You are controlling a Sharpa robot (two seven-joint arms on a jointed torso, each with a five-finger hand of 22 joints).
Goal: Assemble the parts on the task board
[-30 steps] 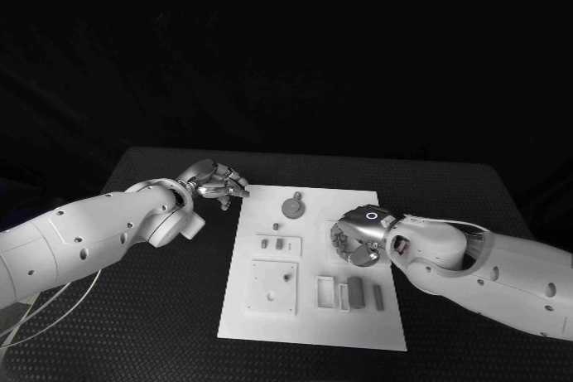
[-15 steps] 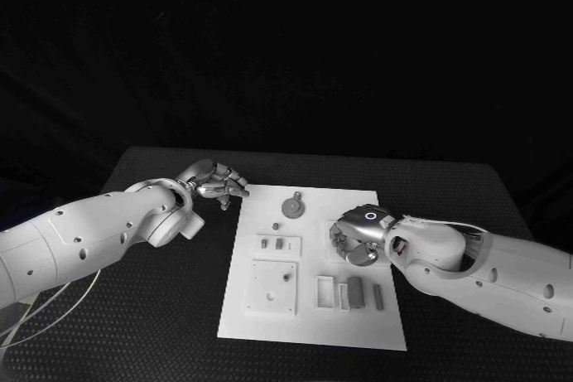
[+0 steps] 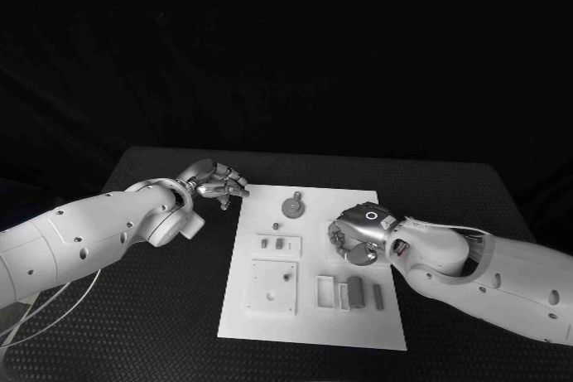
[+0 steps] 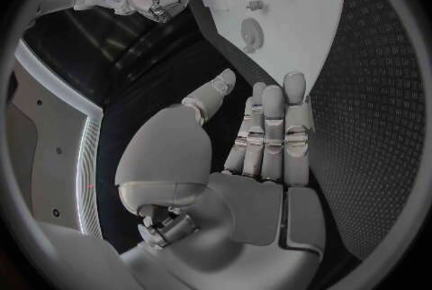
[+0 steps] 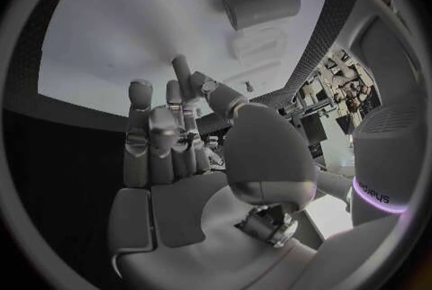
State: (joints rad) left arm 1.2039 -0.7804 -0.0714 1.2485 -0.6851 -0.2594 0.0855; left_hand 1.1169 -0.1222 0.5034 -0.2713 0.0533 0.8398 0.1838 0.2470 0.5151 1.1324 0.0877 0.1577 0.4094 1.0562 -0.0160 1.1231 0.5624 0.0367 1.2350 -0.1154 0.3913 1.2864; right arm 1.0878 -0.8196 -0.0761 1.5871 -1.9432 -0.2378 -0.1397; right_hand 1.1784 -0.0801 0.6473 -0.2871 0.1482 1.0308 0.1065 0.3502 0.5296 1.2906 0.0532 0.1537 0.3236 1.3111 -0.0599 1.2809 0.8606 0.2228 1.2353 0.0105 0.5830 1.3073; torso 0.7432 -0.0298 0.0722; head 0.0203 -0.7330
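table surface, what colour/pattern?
Black, with a fine dotted grid texture. The table shows it best in the left wrist view, beside the white task board.

black table (image 3: 465, 191), dark backdrop

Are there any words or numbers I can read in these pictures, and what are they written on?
No words or numbers can be read on the task board, its parts, or either hand.
Small dark lettering sits above the glowing ring on the right wrist, in the right wrist view: too blurred to read.
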